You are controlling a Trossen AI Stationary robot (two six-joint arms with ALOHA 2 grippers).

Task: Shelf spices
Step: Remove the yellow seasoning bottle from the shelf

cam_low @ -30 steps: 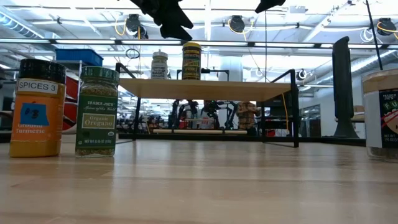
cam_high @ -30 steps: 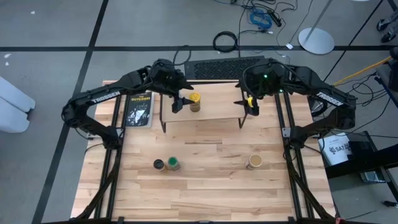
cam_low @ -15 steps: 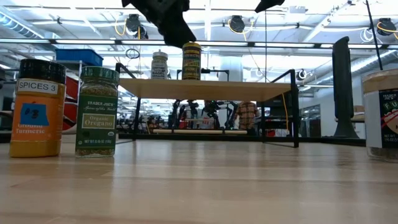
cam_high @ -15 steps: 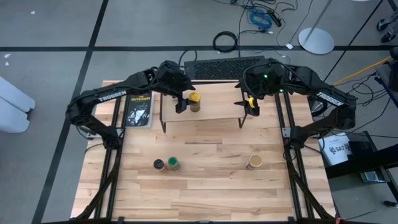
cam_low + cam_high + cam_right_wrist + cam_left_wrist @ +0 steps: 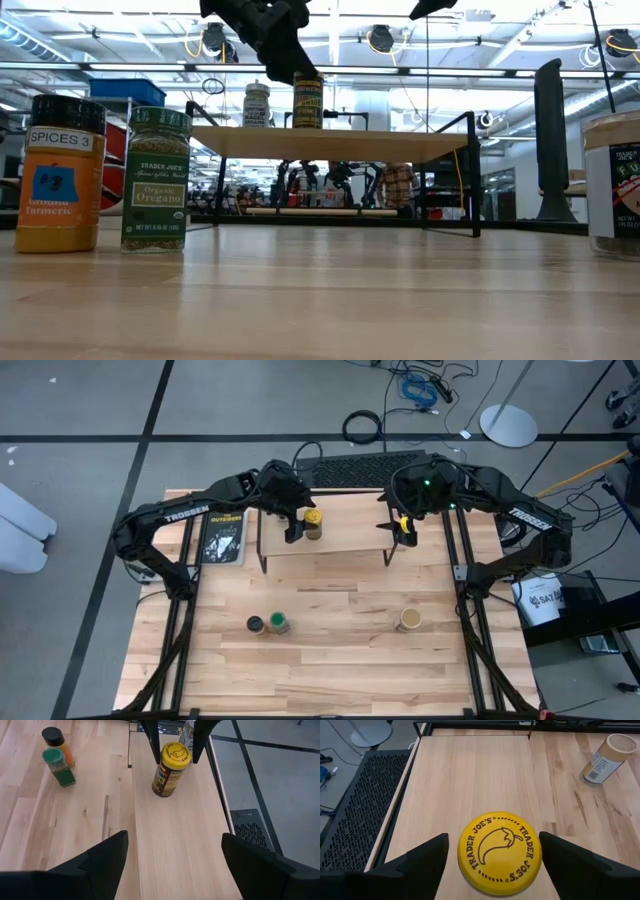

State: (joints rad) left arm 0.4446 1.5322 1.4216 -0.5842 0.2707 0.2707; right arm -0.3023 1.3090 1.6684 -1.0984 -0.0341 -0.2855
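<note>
Nearest the camera in the low view, left of frame: orange jar (image 5: 60,172) with dark lid and green-lidded jar (image 5: 156,178), side by side on the bench (image 5: 330,300); tan-lidded jar (image 5: 613,183) at the right edge. In the high view these three sit low on the bench, well apart from the shelf (image 5: 345,538)

Farther back, on the shelf: yellow-lidded jar (image 5: 499,851) upright toward its left end, white-lidded jar (image 5: 257,103) to the left of it

Left gripper (image 5: 492,865) straddles the yellow lid, fingers spread, a gap showing on both sides; we judge it closing, nothing held. Right gripper (image 5: 172,862) open over the shelf's right end, holding nothing

Handling, our judgement: jars small, rigid, light; smooth sides could slip, tall shape could tip. We would grasp across the body just under the lid, fingers level, lift straight
</note>
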